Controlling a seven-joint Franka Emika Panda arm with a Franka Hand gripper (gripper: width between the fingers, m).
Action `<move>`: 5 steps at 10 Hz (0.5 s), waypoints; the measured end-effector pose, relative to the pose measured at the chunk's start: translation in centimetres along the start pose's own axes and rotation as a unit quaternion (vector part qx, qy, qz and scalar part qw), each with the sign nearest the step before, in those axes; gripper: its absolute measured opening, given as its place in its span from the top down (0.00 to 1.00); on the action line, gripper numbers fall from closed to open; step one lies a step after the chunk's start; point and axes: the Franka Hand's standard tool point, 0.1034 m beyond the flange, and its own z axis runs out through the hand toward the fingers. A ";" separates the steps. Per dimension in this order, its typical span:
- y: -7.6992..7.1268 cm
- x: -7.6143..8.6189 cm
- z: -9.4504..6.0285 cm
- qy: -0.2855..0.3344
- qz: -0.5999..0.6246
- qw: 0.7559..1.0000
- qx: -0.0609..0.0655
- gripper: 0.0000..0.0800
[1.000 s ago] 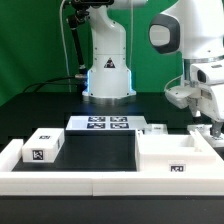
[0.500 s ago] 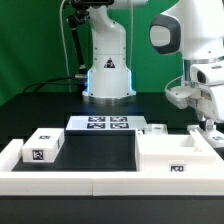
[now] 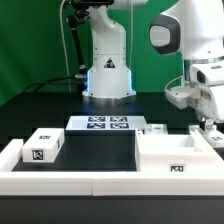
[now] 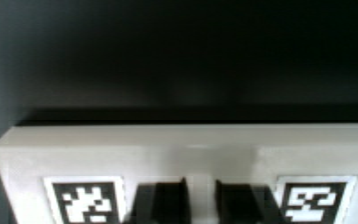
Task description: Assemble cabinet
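The large white cabinet body (image 3: 175, 156) stands at the front on the exterior view's right, with a tag on its front face. My gripper (image 3: 211, 129) is down at a separate white part by its far right corner. In the wrist view the two dark fingers (image 4: 165, 203) stand close together, with a thin strip of that white part (image 4: 176, 150) between them and a tag on either side; the gripper (image 4: 204, 203) looks shut on that strip. A smaller white box part (image 3: 42, 146) sits at the exterior view's left. Another small white part (image 3: 155, 128) lies behind the body.
The marker board (image 3: 103, 124) lies flat in the middle, in front of the robot base (image 3: 107, 75). A low white border rail (image 3: 90, 186) runs along the front and up the left side. A black mat (image 3: 95, 152) lies between the parts.
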 end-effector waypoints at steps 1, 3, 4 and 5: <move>0.2 -0.1 -0.6 -0.003 0.015 1.000 -0.004 0.92; 1.1 -1.1 -3.3 -0.025 0.027 0.999 -0.006 0.92; 1.6 -2.0 -4.6 -0.034 0.031 0.999 -0.009 0.92; 2.1 -3.0 -5.5 -0.041 0.038 0.998 -0.011 0.92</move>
